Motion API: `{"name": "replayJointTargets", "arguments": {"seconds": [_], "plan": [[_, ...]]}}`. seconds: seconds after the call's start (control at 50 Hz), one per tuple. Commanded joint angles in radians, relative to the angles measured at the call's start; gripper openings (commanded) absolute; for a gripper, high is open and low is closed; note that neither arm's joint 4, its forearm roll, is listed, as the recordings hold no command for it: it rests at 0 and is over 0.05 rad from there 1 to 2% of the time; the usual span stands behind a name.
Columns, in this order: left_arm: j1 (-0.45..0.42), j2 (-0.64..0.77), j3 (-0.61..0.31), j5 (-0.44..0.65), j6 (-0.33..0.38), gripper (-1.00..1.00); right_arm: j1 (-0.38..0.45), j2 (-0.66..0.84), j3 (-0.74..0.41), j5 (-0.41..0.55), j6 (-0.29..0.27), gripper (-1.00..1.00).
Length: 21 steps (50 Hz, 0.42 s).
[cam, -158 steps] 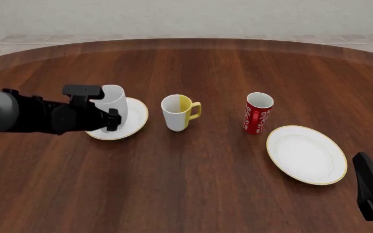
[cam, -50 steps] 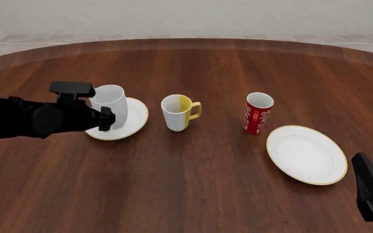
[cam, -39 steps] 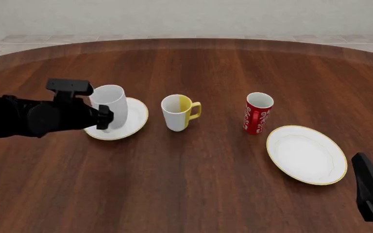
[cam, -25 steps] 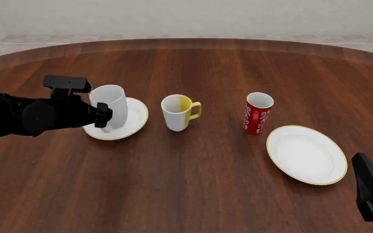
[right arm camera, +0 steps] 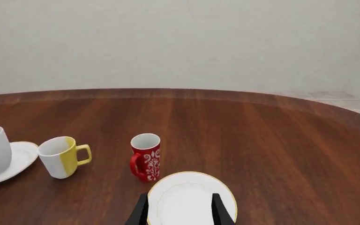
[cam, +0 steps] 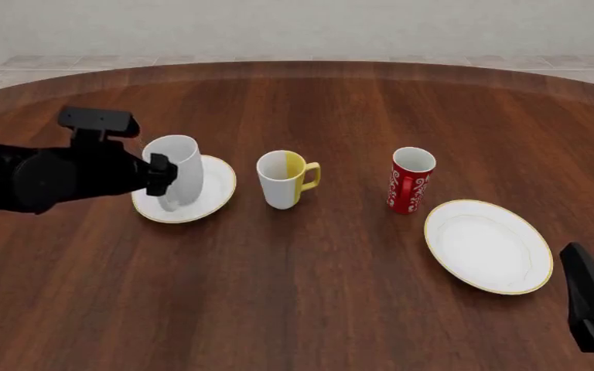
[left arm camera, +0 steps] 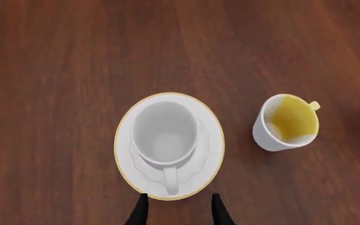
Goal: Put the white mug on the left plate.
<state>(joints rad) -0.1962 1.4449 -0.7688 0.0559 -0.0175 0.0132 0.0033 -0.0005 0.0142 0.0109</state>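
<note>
The white mug point(cam: 176, 168) stands upright on the left plate point(cam: 213, 193), a small white plate with a gold rim. From the left wrist view I look down into the mug point(left arm camera: 164, 131), which sits on the plate point(left arm camera: 122, 150) with its handle toward my fingers. My left gripper point(cam: 157, 171) hovers at the mug's left side, open point(left arm camera: 178, 213), with nothing between its fingers. My right gripper point(cam: 592, 309) rests low at the front right, open point(right arm camera: 180, 213) and holding nothing.
A white mug with yellow inside and handle point(cam: 285, 178) stands mid-table, a red patterned mug point(cam: 411, 180) to its right. A larger gold-rimmed plate point(cam: 488, 246) lies at the right, just ahead of my right gripper. The dark wooden table point(cam: 308, 294) is round.
My left gripper has let go of the white mug and drawn back to the left and upward. The mug stays on the left plate. The right arm has not moved.
</note>
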Motion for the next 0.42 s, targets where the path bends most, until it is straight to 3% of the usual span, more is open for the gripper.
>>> {"name": "replayJointTargets", "arguments": {"seconds": [0.02, 0.42], "plan": [[-0.009, -0.043, 0.001, 0.022, 0.007, 1.00, -0.001, 0.000, 0.000, -0.001, 0.002, 1.00], [-0.014, -0.103, 0.006, 0.047, 0.019, 1.00, -0.003, 0.000, 0.000, -0.004, 0.006, 1.00]]}}
